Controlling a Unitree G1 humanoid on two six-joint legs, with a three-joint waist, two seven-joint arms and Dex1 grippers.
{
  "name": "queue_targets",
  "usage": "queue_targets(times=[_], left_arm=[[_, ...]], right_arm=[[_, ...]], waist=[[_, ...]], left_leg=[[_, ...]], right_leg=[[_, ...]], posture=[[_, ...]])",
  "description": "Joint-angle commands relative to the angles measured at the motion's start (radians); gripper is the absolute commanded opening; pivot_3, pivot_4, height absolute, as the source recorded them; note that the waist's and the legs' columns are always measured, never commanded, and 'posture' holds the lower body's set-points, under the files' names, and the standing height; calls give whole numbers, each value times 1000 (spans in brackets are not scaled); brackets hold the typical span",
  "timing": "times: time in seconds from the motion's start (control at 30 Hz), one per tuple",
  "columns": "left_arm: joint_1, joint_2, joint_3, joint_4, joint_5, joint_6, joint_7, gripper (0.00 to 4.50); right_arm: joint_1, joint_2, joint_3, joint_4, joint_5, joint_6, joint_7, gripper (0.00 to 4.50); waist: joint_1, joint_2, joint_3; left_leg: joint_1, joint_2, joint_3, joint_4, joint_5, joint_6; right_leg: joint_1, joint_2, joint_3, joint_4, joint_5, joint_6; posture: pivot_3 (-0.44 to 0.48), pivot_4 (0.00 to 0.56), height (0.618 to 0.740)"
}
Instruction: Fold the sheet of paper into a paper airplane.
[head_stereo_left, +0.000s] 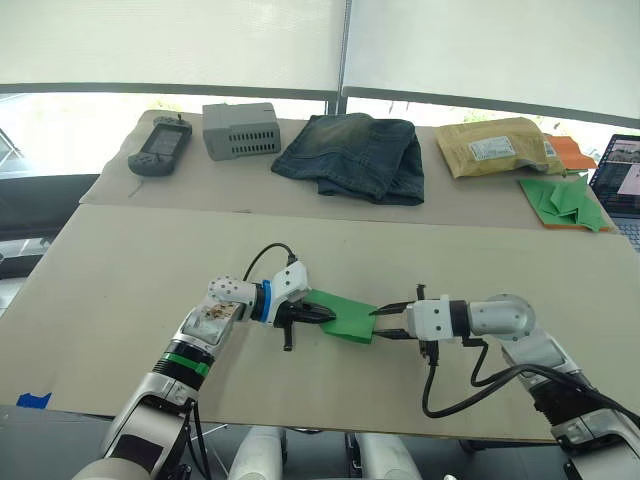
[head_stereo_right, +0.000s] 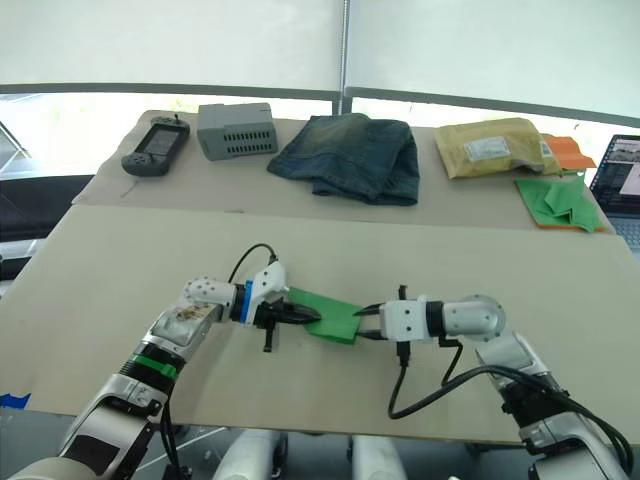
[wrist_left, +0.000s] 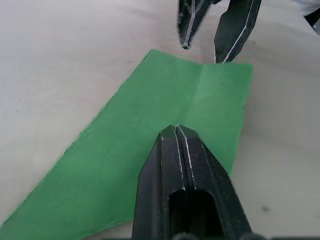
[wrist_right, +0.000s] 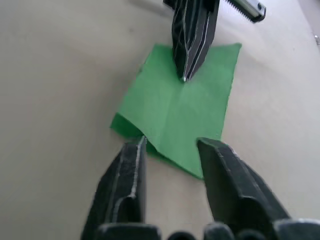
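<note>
While the sheet of paper lies flat on the desk, its crease running between my two tools, my clenched left tool presses its near end and my released right tool straddles the opposite edge, equally close.

A large beige table fills the foreground, and a second table stands behind it, touching its far edge. Behind them are wide windows with white roller blinds pulled down most of the way; bright daylight comes under the blinds.
</note>
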Motion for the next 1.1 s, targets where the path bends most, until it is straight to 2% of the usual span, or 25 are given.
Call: queue_targets(times=[0.03,0.23,0.57,0.7,0.8,0.97,1.1], left_arm=[[17,2,-15,1,5,22,-8,0],[-3,-3,15,19,-9,28,7,0],[-51,14,12,116,20,-49,-15,0],[-66,8,11,146,25,-67,-14,0],[-77,6,10,168,28,-82,-11,0],[-88,24,20,153,13,-67,-32,0],[-75,64,48,84,-31,-12,-69,0]], right_arm=[[-4,-6,-28,-47,31,6,4,2627],[65,-5,-34,-175,43,90,-20,2627],[144,51,-59,-247,-2,146,-165,2627],[158,66,-52,-284,15,189,-180,2627],[177,77,-39,-317,31,223,-175,1802],[179,77,-28,-307,11,210,-169,44],[145,40,-12,-259,-44,75,-141,13]], waist=[[0,0,0],[1,0,0],[1,0,0],[2,0,0],[4,0,0],[3,0,0],[0,0,0]], left_leg=[[0,0,0,0,0,0],[0,0,0,0,0,0],[0,0,0,0,0,0],[0,0,0,0,0,0],[0,0,0,0,0,0],[0,0,0,0,0,0],[0,0,0,0,0,0]], right_leg=[[0,0,0,0,0,0],[0,0,0,0,0,0],[0,0,0,0,0,0],[0,0,0,0,0,0],[0,0,0,0,0,0],[0,0,0,0,0,0],[0,0,0,0,0,0]], posture=[[0,150,728],[0,150,728],[0,150,728],[0,150,728],[0,150,728],[0,150,728],[0,150,728]])
